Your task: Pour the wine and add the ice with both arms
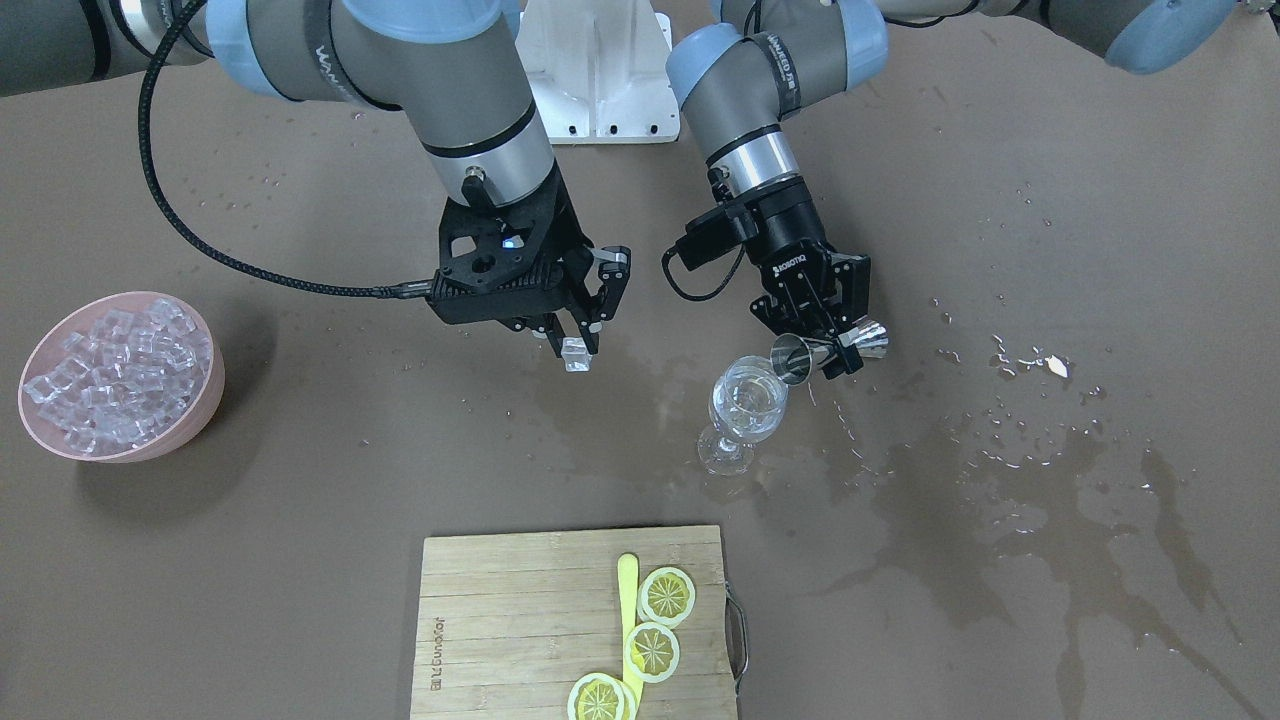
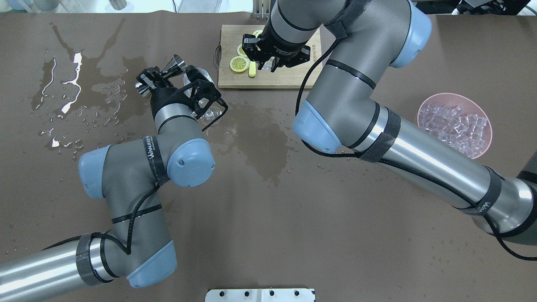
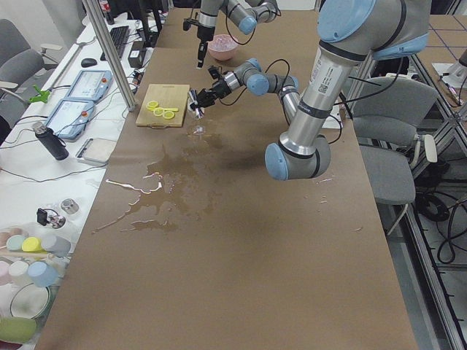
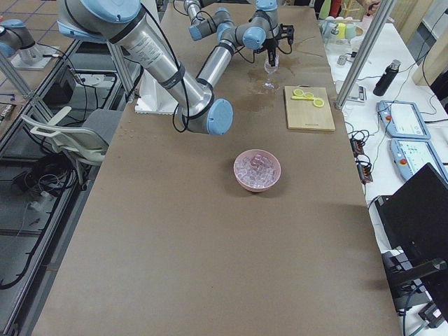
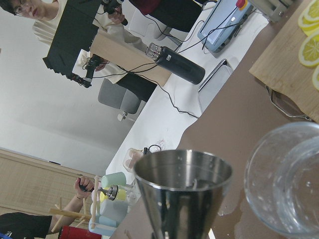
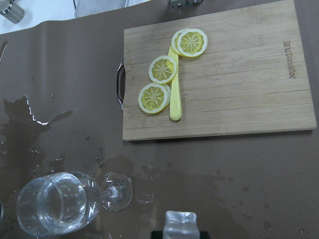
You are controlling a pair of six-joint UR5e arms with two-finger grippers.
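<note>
Holds one ice cube (image 1: 576, 355) in the right gripper (image 1: 578, 343), aloft near the wine glass (image 1: 745, 405). Clamps a measuring cup (image 1: 815, 352), tipped over the glass, in the left gripper (image 1: 835, 345). Probably slick, hard, light: pinch flat faces.

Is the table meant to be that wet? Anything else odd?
Dark wet stains and shiny puddles spread over the brown tabletop around the clear stemmed wine glass and towards the robot's left side, which looks like spillage. The glass stands upright; nothing else stands out.
</note>
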